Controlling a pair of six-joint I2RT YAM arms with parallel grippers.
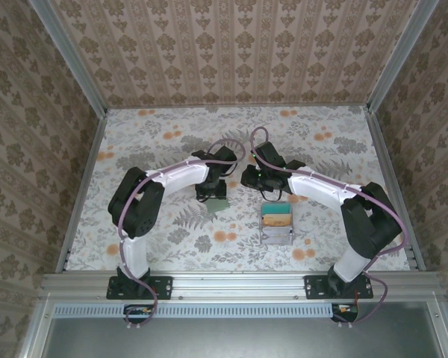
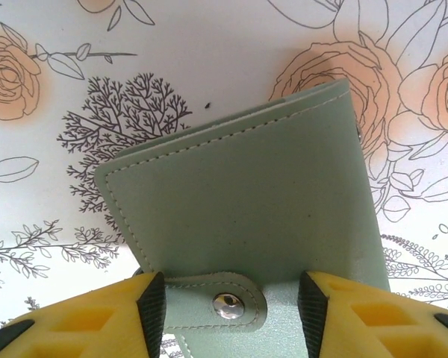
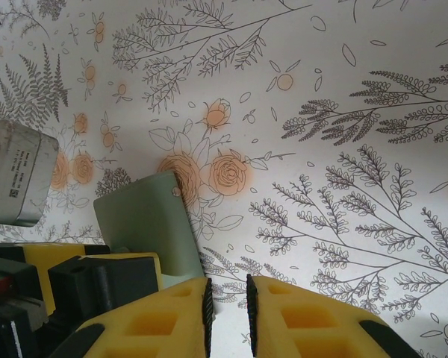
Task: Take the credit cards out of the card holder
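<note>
Closed card holder, strap toward left pincer

No wording can be read. In the right wrist view the left arm's grey wrist camera, left of the card holder, has a pale label on its side. The label's dark print and square code are too small and blurred to make out.

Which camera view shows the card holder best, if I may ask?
Left wrist: the card holder appears close up, stitching and snap tab clear. Right wrist catches one part; top external, a small green patch.
</note>
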